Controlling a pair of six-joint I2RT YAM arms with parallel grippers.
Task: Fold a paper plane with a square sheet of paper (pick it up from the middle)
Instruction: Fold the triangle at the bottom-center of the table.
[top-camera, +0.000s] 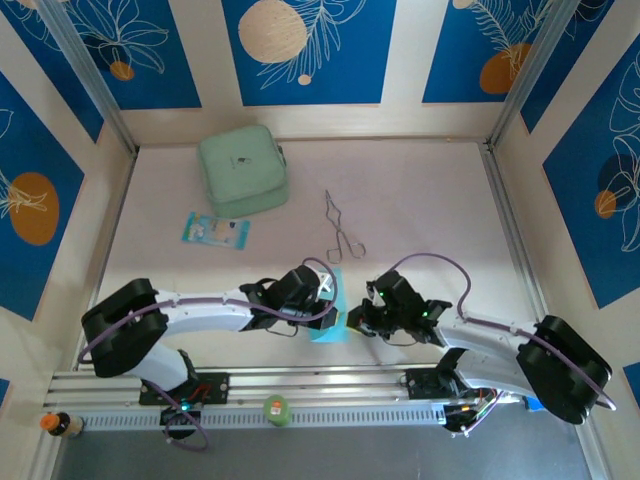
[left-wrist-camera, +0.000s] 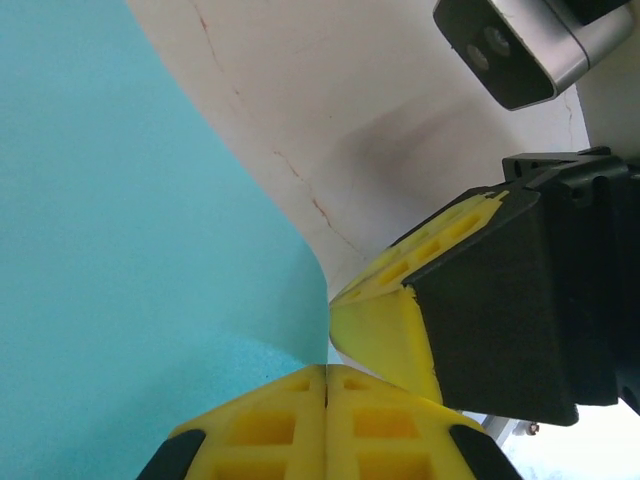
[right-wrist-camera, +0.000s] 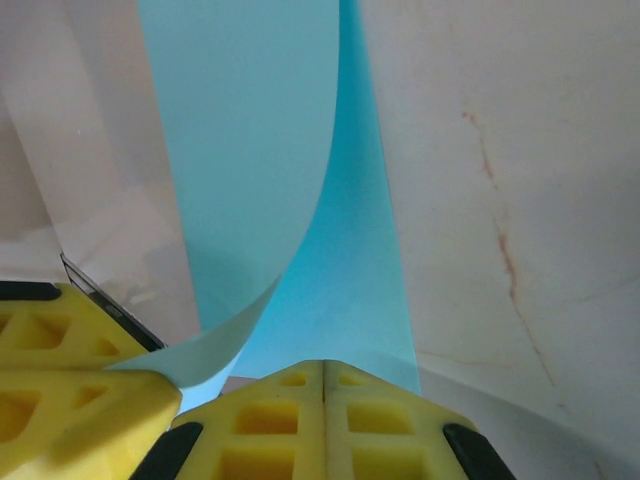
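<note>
Yellow fingertips (right-wrist-camera: 280, 425) of the right gripper (right-wrist-camera: 322, 366) are pressed together on the square sheet of paper (right-wrist-camera: 260, 150). The left gripper (left-wrist-camera: 326, 368) pinches it too, at 6 o'clock on the pale table (top-camera: 430, 200). Blue leaf-print panels (top-camera: 300, 60) wall the table. Tongs (top-camera: 343, 232) lie near centre, a mint case (top-camera: 243, 172) at 11 o'clock, a printed packet (top-camera: 215, 231) at 9. Both grippers hide much of the curled sheet.

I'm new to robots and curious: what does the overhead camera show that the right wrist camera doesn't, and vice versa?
Overhead: the mint-green case, blue-and-white packet and metal tongs. Right wrist, close up: the cyan paper sheet curling away from the shut right claw's yellow fingertips, and a reddish line on the table. Shared: the cyan paper sheet and right claw.
</note>
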